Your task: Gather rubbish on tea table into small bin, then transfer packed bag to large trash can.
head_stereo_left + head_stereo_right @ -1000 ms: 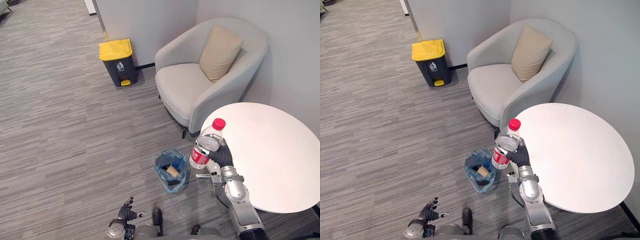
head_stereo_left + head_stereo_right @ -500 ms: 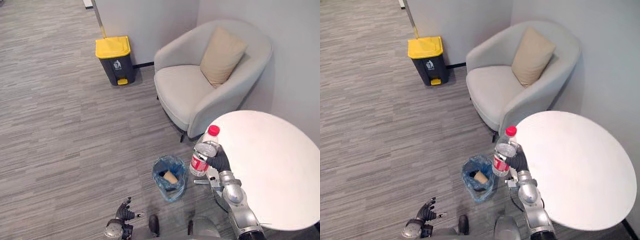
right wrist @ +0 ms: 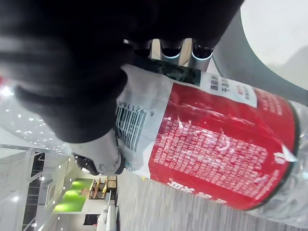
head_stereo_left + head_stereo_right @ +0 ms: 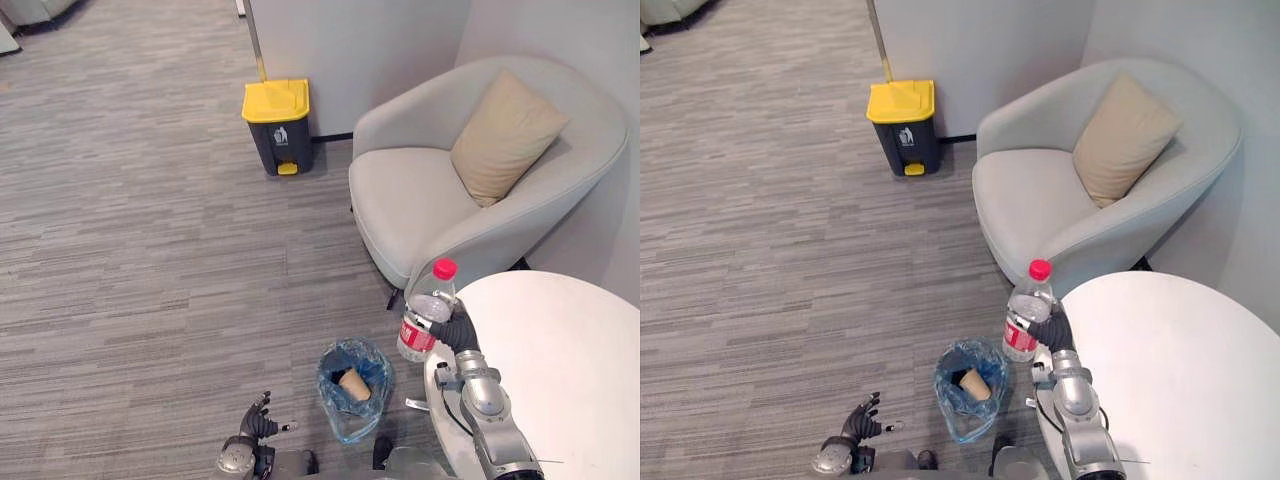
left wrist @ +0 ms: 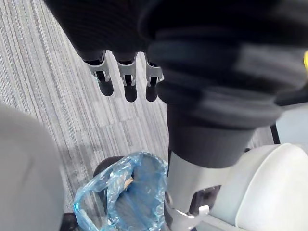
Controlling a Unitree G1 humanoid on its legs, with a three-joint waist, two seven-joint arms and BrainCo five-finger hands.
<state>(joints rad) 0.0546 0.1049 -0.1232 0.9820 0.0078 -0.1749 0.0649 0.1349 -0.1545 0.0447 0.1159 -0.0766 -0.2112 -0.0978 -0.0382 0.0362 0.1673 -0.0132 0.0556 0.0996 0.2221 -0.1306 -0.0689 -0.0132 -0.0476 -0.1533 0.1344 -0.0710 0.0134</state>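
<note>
- Covering most of the scene: grey striped carpet floor (image 4: 120, 250), bare apart from the items below.
- Pale grey armchair (image 4: 420, 200) stands against the wall, just behind the counter; a tan cushion (image 4: 505, 135) leans upright against its backrest.
- Round white counter (image 4: 570, 370) at the robot's right; the top seen here carries no rubbish.
- Large trash can (image 4: 277, 125), dark body with yellow lid shut, stands against the wall to the left of the armchair, well apart from the counter.
- Small bin (image 4: 345, 425) lined with a blue bag (image 5: 96, 197) stands on the floor near the counter's left edge. Bag mouth open; a brown paper cup (image 4: 352, 383) lies tilted inside.
- Water bottle (image 4: 425, 320), clear with a red cap and a red-and-white label, held roughly upright in the air just off the counter's left edge. It is above and to the right of the small bin, not over its mouth.
- Right hand (image 4: 458, 330) is wrapped round the bottle's lower half; the right wrist view shows its thumb (image 3: 101, 154) pressed on the label with the fingers curled round the far side.
- Left hand (image 4: 255, 425) is held well above the floor, left of the small bin, fingers (image 5: 126, 82) straight and slightly spread, holding nothing.
</note>
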